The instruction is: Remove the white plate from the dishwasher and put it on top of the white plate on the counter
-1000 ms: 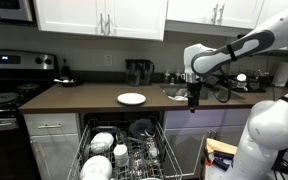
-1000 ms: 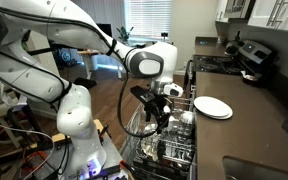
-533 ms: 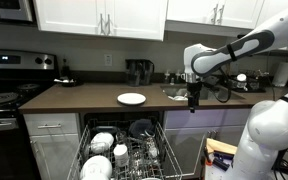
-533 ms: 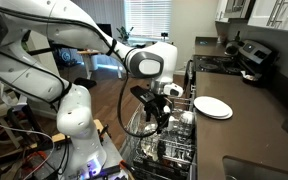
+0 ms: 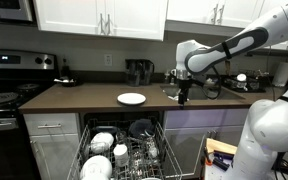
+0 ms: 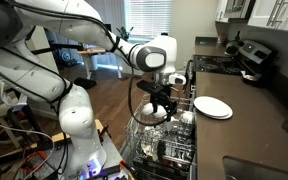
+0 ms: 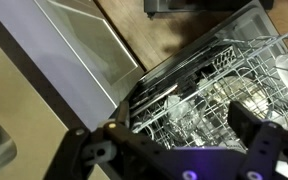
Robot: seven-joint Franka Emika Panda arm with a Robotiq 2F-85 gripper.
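A white plate (image 5: 131,98) lies on the brown counter; it also shows in an exterior view (image 6: 212,107). The dishwasher rack (image 5: 124,155) is pulled out below the counter and holds white dishes (image 5: 101,143), among them plates. My gripper (image 5: 182,98) hangs above the rack's right side, near the counter edge, and points down. In an exterior view it (image 6: 165,108) is just over the rack (image 6: 169,140). In the wrist view the gripper (image 7: 179,140) is open and empty, with the wire rack (image 7: 214,90) below it.
A stove (image 5: 6,100) stands at the left end of the counter. A sink with dishes (image 5: 199,92) is on the right. A dark appliance (image 5: 138,72) stands at the back of the counter. The open dishwasher door (image 7: 84,45) is below the gripper.
My gripper has risen a little and moved sideways toward the counter plate, coming over the rack. It stays open and empty. The plates have not moved.
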